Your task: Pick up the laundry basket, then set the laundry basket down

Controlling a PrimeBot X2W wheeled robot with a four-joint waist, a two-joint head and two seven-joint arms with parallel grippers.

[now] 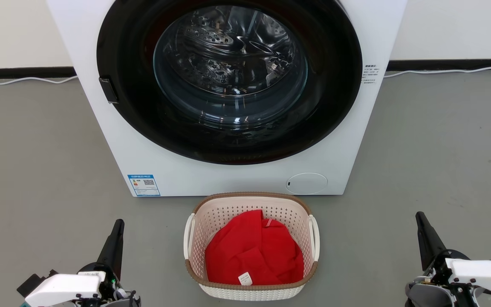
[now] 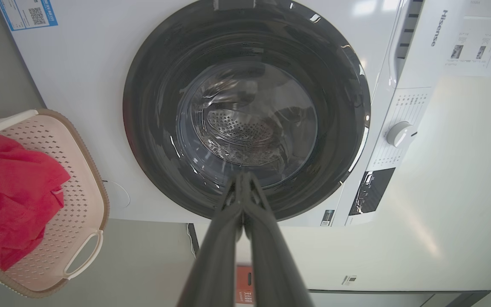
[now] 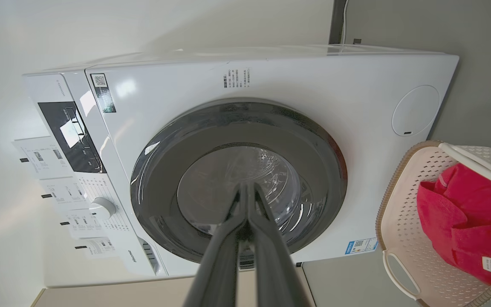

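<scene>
The laundry basket (image 1: pixel 222 211) stands on the grey floor just in front of the washing machine, cream-white and perforated, with a brown rim and a white handle on each side. Red cloth (image 1: pixel 255 249) lies inside it. My left gripper (image 1: pixel 118 224) is low at the left of the head view, well clear of the basket, fingers together and holding nothing. My right gripper (image 1: pixel 419 216) is equally far off on the other side, also shut and empty. The left wrist view has the basket (image 2: pixel 84 187) at its left edge; the right wrist view has the basket (image 3: pixel 403 200) at its right edge.
A white front-loading washing machine (image 1: pixel 100 64) with a dark round door (image 1: pixel 228 81) rises directly behind the basket. A white cable (image 1: pixel 450 71) runs along the foot of the wall. Grey floor (image 1: pixel 36 149) stretches to both sides of the machine and basket.
</scene>
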